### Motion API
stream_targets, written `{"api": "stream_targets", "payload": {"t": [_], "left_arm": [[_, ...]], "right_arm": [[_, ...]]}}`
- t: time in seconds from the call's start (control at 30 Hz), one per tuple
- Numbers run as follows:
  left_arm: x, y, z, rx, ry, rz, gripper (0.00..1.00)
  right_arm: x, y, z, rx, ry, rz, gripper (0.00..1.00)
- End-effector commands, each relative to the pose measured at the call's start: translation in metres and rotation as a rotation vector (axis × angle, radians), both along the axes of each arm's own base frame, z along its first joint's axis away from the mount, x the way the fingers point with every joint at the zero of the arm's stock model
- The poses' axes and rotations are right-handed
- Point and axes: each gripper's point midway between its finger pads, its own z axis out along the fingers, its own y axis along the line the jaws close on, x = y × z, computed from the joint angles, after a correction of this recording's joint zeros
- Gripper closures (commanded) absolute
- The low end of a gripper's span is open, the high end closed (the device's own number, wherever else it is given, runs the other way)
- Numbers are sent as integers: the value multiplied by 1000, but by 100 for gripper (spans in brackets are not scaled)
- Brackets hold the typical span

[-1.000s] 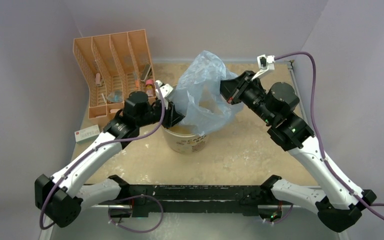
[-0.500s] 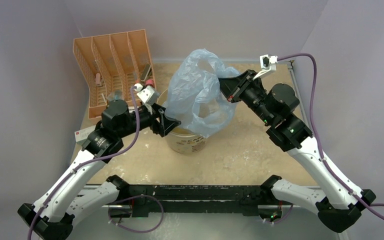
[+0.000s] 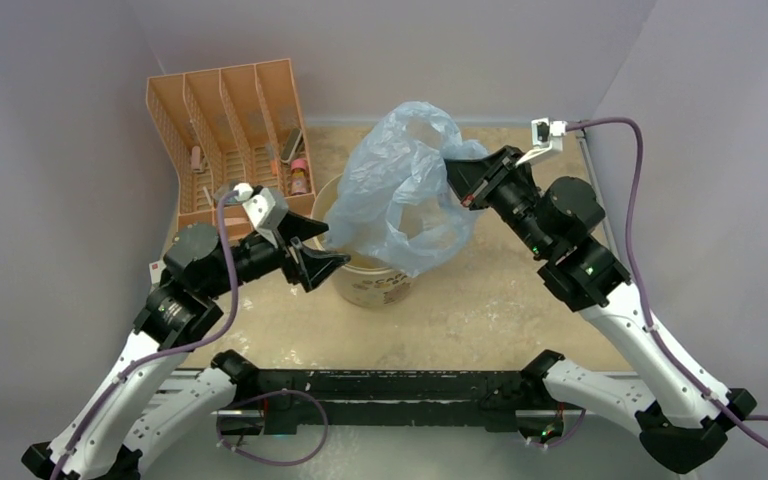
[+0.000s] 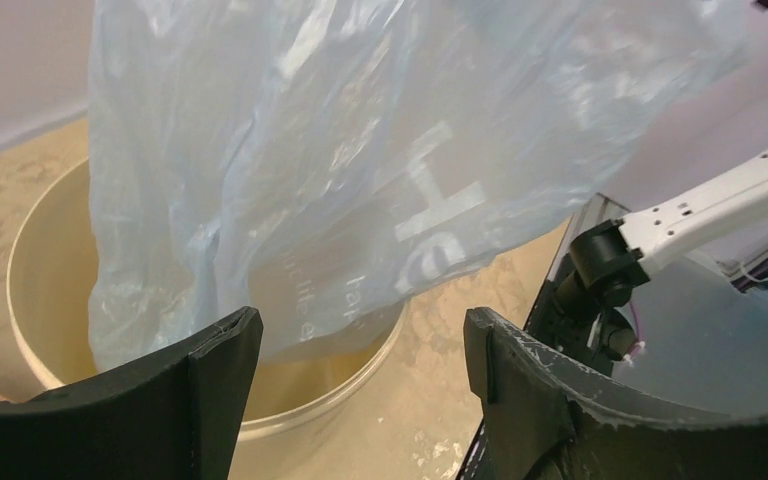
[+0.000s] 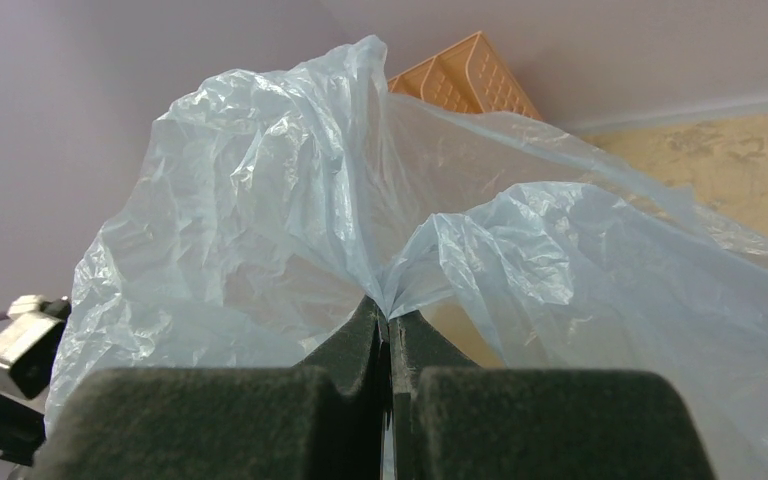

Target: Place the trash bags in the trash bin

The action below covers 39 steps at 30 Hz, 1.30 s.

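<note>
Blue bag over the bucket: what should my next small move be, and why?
Probably lower the right claw toward the cream bucket. It pinches the light-blue plastic bag by a fold, with only the bag's bottom hanging inside the rim and most of it bunched above. The left claw stands open beside the bucket, holding nothing.
</note>
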Motion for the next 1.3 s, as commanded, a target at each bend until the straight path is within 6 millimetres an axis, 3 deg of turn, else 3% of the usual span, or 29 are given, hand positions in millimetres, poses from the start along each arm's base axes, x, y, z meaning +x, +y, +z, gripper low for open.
{"api": "stream_targets", "payload": {"t": [0.0,0.13,0.3,0.33,0.4,0.5,0.57,0.67,0.8,0.87,0.93,1.07,1.13,1.27], "left_arm": [[-15,-5,55,-117,-151,-77,25],[1,-11,71,-125,-213,-60,25],[40,-24,85,-110,-247,-8,26],[46,-28,92,-127,-274,-6,32],[59,-39,83,-108,-252,-22,52],[76,-47,49,-56,-155,-10,88],[83,-46,22,-35,-88,21,100],[83,-38,-13,-30,-22,74,100],[74,-36,-36,5,27,59,100],[72,-34,-46,58,85,57,92],[69,-29,-41,70,94,71,77],[57,-5,-7,1,13,162,44],[49,6,5,-14,-15,195,37],[28,18,0,6,21,188,34]], "right_arm": [[-6,6,12,35,-44,47,100],[-7,11,11,46,-56,75,100],[-13,18,10,42,-64,127,100],[-13,18,9,42,-63,128,100],[-14,18,10,42,-65,130,100],[-17,17,14,41,-75,137,100],[-21,19,14,35,-88,158,100],[-24,28,14,23,-107,211,100],[-17,44,4,-21,-86,263,100],[-11,46,3,-22,-74,251,100],[-4,46,0,-20,-60,229,100],[14,50,-6,-55,-16,186,100],[22,53,0,-73,-21,174,100],[38,48,21,-57,-35,91,100]]}}
